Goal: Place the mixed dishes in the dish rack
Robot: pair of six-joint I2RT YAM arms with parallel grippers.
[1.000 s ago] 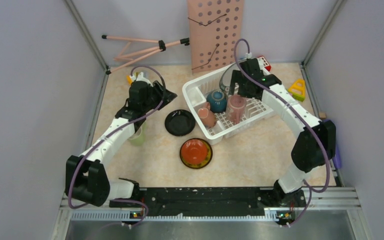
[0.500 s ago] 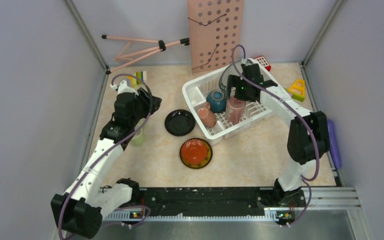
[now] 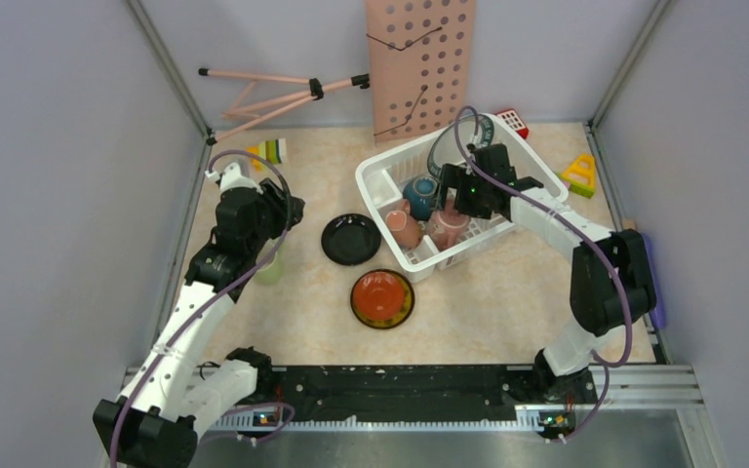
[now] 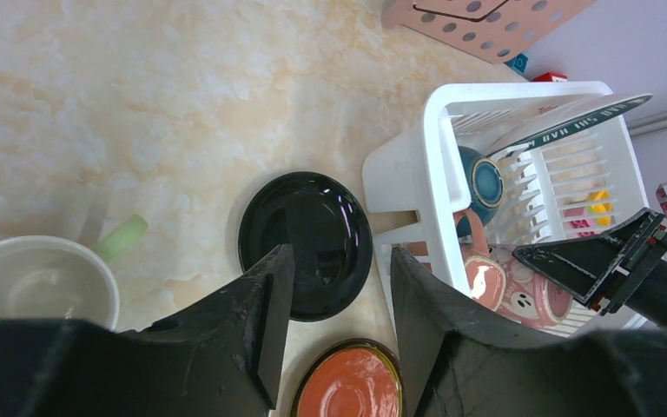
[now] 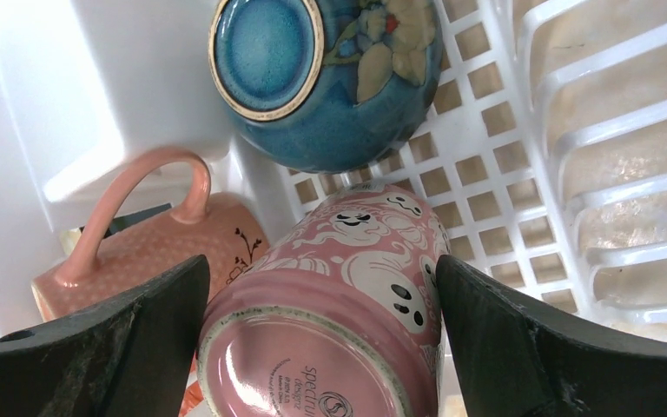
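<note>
Pink cup (image 5: 330, 304) inside dish rack (image 5: 78, 87)

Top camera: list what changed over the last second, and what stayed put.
The left gripper pulled back leftward, away from the rack, open and empty. The right gripper moved nearer and leftward over the rack, and the ghost-print pink cup shifted a little leftward between its fingers; grip unclear. The black plate, red plate, blue bowl and handled pink cup stayed.
</note>
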